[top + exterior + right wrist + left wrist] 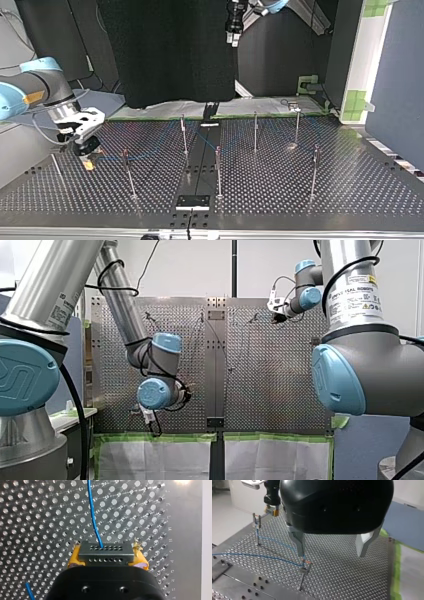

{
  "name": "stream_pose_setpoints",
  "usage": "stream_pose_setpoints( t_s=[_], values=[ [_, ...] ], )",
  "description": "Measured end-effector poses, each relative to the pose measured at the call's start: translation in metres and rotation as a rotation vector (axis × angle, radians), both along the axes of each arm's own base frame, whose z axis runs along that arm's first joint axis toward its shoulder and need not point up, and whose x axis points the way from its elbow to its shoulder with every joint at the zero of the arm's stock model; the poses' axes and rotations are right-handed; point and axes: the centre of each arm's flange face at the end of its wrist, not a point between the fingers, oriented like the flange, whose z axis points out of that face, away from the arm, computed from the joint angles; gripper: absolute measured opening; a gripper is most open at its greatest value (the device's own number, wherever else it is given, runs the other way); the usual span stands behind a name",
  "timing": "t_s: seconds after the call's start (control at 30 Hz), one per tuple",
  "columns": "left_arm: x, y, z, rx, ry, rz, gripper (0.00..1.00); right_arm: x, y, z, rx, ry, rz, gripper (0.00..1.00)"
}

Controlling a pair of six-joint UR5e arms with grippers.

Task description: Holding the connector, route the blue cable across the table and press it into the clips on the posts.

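My right pincer (107, 556) clamps the connector (106, 551) on the blue cable (93, 517); my left pincer (330, 553) gapes apart

Green tape (155, 437) borders two white sheets (155, 461); a black cloth (175, 50) hangs beyond.

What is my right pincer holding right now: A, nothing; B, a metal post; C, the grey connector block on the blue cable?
C: the right wrist view shows the yellow-padded right pincer shut on the grey perforated connector block, the thin blue cable running out of it.
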Motion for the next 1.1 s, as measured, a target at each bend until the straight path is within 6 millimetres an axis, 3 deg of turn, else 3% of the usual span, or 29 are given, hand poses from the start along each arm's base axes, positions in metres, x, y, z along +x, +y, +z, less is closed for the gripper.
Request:
stream_pose_setpoints(
  t_s=[0.33,1.1],
  values=[
    [-0.027,0.026,-0.015,0.05,0.028,-0.017,1.0,0.0,0.0,0.0,-0.002,0.0,-0.002,0.0],
    [-0.029,0.028,-0.016,0.054,0.029,-0.019,1.0,0.0,-0.001,0.001,-0.002,0.0,-0.002,0.0]
  ],
)
